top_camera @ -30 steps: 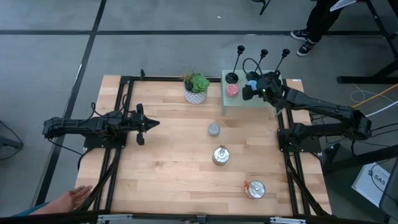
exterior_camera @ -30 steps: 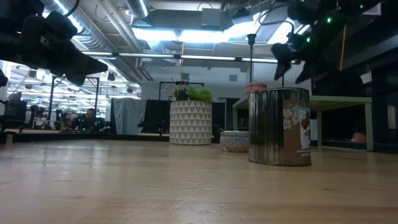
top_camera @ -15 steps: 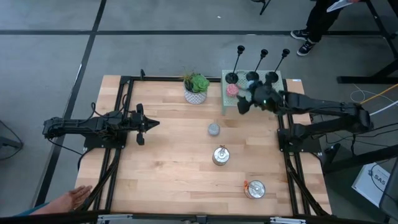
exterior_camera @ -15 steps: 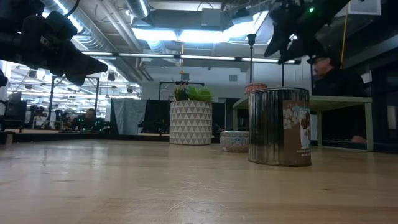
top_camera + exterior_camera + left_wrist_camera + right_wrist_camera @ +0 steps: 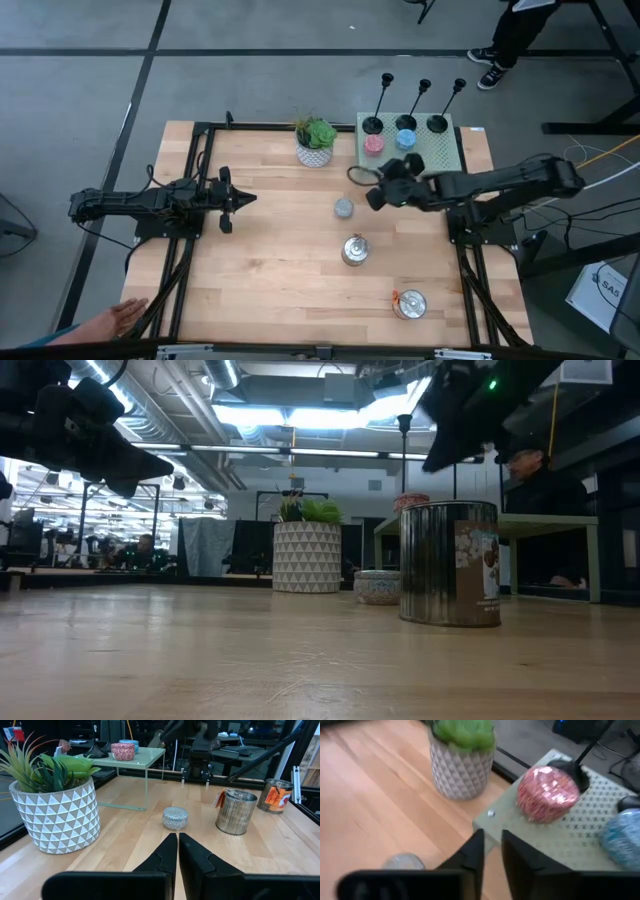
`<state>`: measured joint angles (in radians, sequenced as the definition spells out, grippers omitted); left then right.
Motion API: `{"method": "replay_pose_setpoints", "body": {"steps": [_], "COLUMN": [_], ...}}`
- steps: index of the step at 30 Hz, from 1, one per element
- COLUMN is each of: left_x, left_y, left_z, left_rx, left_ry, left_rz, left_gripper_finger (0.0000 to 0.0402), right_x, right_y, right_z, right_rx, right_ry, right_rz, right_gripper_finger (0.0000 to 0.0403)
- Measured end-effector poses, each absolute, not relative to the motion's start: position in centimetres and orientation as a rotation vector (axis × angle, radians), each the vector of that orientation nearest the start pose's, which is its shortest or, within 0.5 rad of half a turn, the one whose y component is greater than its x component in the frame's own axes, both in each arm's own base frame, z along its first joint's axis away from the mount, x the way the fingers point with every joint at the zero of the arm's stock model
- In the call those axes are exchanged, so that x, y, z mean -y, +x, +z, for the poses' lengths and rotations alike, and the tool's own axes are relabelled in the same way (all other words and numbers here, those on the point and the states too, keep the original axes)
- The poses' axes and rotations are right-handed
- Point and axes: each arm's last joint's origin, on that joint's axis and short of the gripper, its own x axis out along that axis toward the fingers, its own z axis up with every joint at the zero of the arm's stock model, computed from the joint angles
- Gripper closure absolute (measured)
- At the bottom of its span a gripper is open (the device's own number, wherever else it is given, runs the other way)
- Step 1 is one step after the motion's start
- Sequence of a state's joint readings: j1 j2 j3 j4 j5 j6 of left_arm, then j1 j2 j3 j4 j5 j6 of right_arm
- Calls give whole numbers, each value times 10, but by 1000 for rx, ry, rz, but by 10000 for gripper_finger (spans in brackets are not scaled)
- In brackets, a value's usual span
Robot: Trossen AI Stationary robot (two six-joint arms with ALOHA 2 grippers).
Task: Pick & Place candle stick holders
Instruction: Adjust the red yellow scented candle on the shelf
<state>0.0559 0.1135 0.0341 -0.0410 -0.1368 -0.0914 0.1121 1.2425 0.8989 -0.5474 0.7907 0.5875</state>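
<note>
Three black candle stick holders (image 5: 372,125) (image 5: 405,122) (image 5: 437,124) stand upright in a row on their round bases, along the far side of a pale green perforated stand (image 5: 442,158). A pink candle (image 5: 374,144) and a blue candle (image 5: 405,138) sit in front of them. My right gripper (image 5: 371,198) hovers over the table just left of the stand's near corner, tilted down. Its fingers (image 5: 475,851) are almost together with nothing between them. One holder's base (image 5: 570,769) shows behind the pink candle (image 5: 547,794). My left gripper (image 5: 245,199) waits at the table's left, shut (image 5: 177,845).
A potted plant (image 5: 316,142) stands left of the stand. A small grey candle (image 5: 343,208), a silver tin (image 5: 354,250) and a tin with an orange label (image 5: 410,303) are spread over the table's right half. A person's hand (image 5: 120,318) rests at the near left corner.
My right gripper has drawn back from over the stand, going toward the table's near edge and left, and now hangs over the bare wood beside it. In the low view its two spread fingers have come together. The holders stay upright on the stand.
</note>
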Motion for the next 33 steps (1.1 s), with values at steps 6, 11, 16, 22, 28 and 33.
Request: {"method": "replay_pose_setpoints", "body": {"steps": [6, 11, 16, 22, 28, 33], "left_x": [-10, -10, -10, -10, -10, -10], "left_y": [102, 102, 102, 102, 102, 102], "left_z": [162, 162, 162, 162, 162, 162], "left_rx": [-112, -112, -112, -112, -112, -112], "left_ry": [-86, -86, -86, -86, -86, -86], "left_rz": [198, 198, 198, 198, 198, 198], "left_gripper_finger": [393, 389, 391, 393, 389, 393], "right_x": [-5, -4, -2, -1, -17, -28], "right_y": [263, 270, 270, 269, 252, 221], "right_z": [227, 222, 222, 221, 238, 238], "right_rx": [-692, -634, -630, -702, -800, -785], "right_ry": [67, 47, 33, -23, -62, -17], "right_rz": [-887, -959, -973, -923, -669, -669], "right_gripper_finger": [388, 390, 391, 391, 391, 391]}}
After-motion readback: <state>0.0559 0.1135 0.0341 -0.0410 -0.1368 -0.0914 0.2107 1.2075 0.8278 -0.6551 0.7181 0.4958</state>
